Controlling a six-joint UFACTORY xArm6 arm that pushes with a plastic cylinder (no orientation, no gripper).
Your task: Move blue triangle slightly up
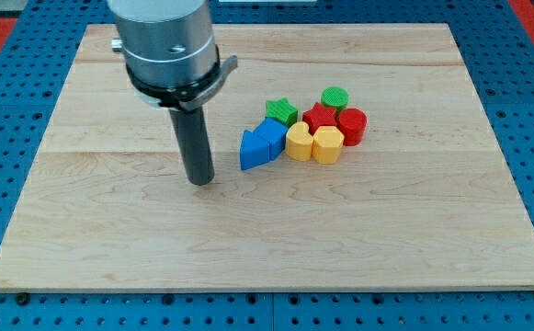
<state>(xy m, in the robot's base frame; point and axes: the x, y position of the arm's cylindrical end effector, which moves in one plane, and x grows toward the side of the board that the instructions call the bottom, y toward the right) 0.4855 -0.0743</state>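
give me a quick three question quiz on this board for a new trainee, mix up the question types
1. True or false: my tip touches the blue triangle.
2. Which block lies directly right of the blue triangle? A) green star B) blue cube C) red cylinder
3. Fill in: my tip sits on the view's ____ of the cluster.

Key:
1. False; bare wood shows between them.
2. B, the blue cube.
3. Left.
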